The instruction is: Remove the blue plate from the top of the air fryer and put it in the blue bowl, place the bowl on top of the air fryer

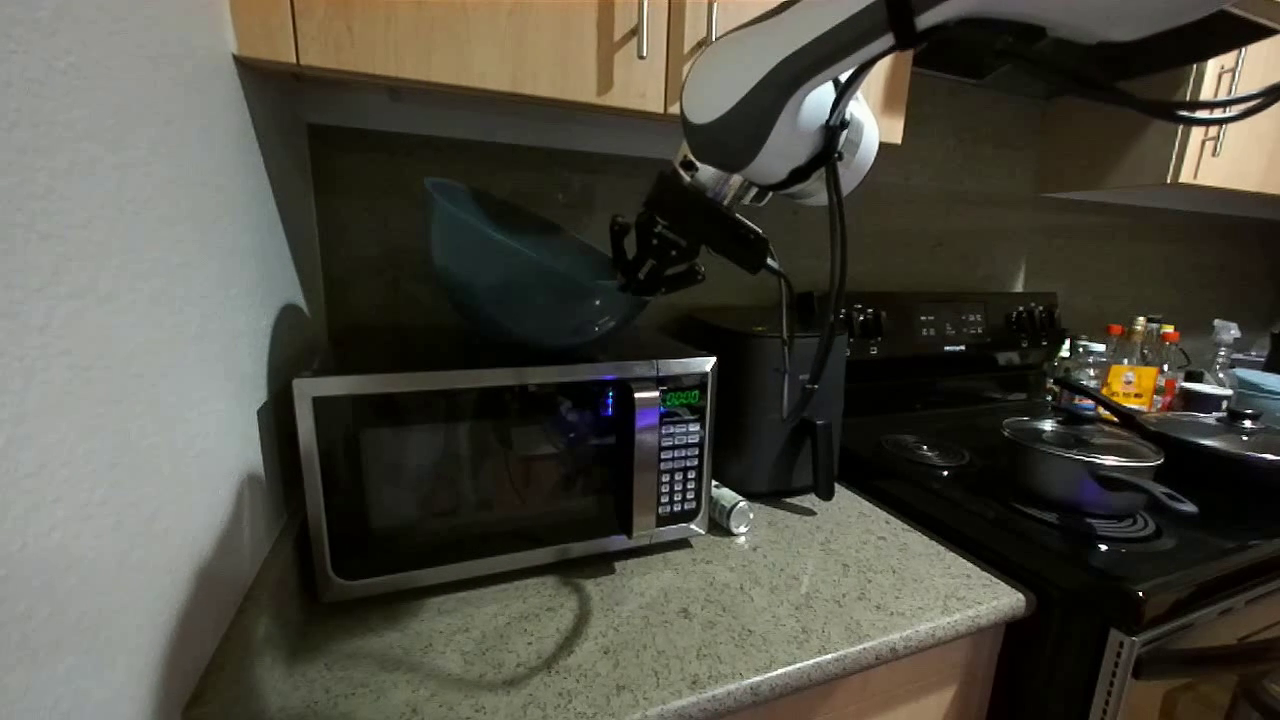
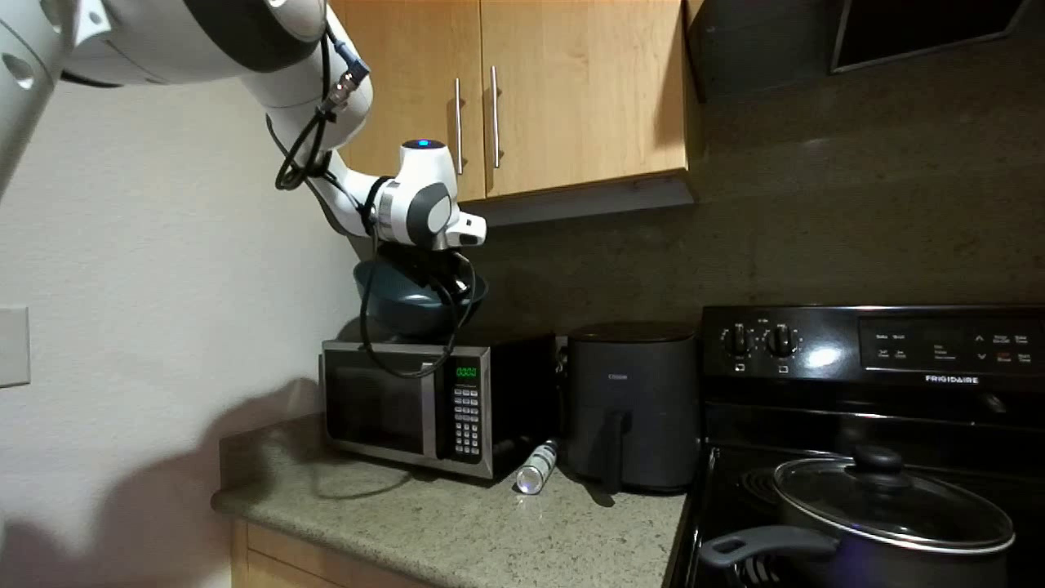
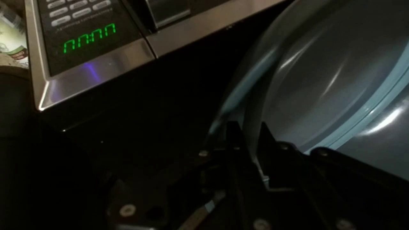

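The dark blue bowl is tilted above the microwave, its far-side rim raised and its gripped rim low. It also shows in an exterior view and fills the right of the wrist view. My gripper is closed at its rim; in the wrist view the fingertips sit either side of the bowl wall. Whether the bowl's underside touches the microwave, I cannot tell. The black air fryer stands right of the microwave, with no plate visible on its top. The light-blue plate is not clearly visible.
The silver-and-black microwave stands under the bowl. A bottle lies on the counter between microwave and air fryer. Wooden cabinets hang overhead, and a wall is at the left. A lidded pot sits on the stove.
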Controlling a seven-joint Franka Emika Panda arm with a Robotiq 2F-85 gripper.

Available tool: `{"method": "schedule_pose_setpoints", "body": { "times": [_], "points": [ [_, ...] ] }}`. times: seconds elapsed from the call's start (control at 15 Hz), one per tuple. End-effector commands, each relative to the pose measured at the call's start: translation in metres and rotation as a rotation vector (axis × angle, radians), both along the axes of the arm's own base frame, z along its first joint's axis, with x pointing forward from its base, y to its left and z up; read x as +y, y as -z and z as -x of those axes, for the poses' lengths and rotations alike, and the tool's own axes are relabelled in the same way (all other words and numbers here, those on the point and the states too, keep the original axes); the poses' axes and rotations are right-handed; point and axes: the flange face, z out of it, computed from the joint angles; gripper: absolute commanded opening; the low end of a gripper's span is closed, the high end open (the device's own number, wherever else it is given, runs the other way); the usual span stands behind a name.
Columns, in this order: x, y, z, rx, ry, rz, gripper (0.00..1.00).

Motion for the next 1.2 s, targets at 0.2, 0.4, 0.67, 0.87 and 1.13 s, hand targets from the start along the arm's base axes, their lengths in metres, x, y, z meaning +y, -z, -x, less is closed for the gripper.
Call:
{"method": "schedule_pose_setpoints", "body": {
  "times": [0.2,0.4,0.67,0.87,1.13],
  "points": [
    [-0.001,0.002,-0.003,-0.070,-0.015,0.095,0.65],
    [-0.005,-0.005,-0.004,-0.115,0.003,0.086,0.85],
    [-0.009,-0.010,-0.006,-0.152,0.019,0.079,1.00],
    [-0.009,-0.019,-0.006,-0.200,0.035,0.062,1.00],
    [-0.002,-0.038,-0.005,-0.326,0.043,0.046,1.00]
  ]
}}
